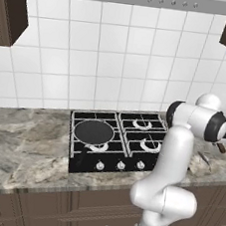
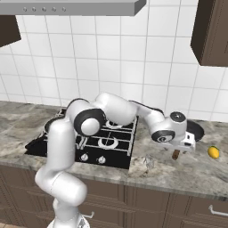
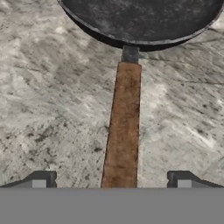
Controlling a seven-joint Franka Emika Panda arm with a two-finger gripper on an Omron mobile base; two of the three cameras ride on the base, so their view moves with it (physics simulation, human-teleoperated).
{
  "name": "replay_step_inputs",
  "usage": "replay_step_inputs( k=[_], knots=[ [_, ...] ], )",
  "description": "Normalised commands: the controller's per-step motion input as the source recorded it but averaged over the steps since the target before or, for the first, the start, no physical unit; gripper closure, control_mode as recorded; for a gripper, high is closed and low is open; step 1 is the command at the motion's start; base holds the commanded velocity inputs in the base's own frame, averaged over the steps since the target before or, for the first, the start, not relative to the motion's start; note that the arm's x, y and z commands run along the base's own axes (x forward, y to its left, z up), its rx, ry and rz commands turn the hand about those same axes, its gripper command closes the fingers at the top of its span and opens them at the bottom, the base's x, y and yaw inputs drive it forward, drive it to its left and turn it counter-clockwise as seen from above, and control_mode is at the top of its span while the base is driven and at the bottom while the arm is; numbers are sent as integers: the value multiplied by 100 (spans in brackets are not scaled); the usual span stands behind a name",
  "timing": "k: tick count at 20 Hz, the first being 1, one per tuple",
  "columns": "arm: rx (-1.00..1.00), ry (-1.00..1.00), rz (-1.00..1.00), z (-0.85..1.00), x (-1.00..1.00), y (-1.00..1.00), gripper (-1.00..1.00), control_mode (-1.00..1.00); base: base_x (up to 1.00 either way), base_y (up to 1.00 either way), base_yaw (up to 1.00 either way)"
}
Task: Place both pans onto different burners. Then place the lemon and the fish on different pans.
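Brown handle (image 3: 124, 127) runs right up between the gripper (image 3: 112, 180) with its jaws spread wide, clamping nothing — that rigid, weighty-looking pan (image 3: 142, 19) wants gripping along this handle.

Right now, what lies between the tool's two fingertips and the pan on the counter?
In the hand view, the pan's brown handle runs from between the open tool's fingertips to the pan; grey counter lies on both sides.

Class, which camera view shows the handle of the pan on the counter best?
The hand view: the brown handle runs straight up the picture to the pan, unobstructed. The right base view shows just a stub below the gripper. The left base view shows a small tip.
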Motion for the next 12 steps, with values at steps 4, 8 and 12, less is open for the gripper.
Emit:
replay_step_inputs(
  k=[4,8,12],
  knots=[
    [0,0,0,-24,13,-8,-100,-100,0,0,0],
    [0,0,0,-25,14,-12,-100,-100,0,0,0],
    [0,0,0,-23,11,-12,-100,-100,0,0,0]
  ],
)
